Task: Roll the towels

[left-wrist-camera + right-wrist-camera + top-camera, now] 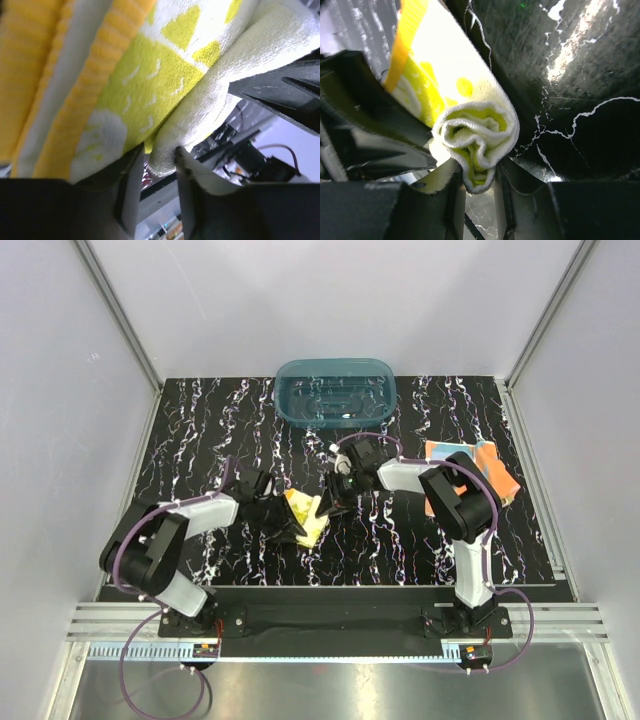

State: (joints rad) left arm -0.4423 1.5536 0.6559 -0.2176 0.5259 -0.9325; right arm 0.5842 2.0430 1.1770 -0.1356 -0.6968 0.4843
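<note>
The yellow towel [306, 516] lies at the table's middle, partly rolled, between both grippers. My left gripper [283, 513] is at its left side; in the left wrist view its jaws are part open around a pale rolled edge of the yellow towel [165, 100]. My right gripper [335, 502] is at its right end; in the right wrist view its jaws are shut on the rolled end of the yellow towel [477, 137], whose spiral layers show. The orange towel [478, 468] lies flat at the right, partly behind the right arm.
A teal translucent tub [335, 392] stands at the back centre of the black marbled table [200, 440]. Grey walls enclose the table on three sides. The arm bases sit on a rail at the near edge.
</note>
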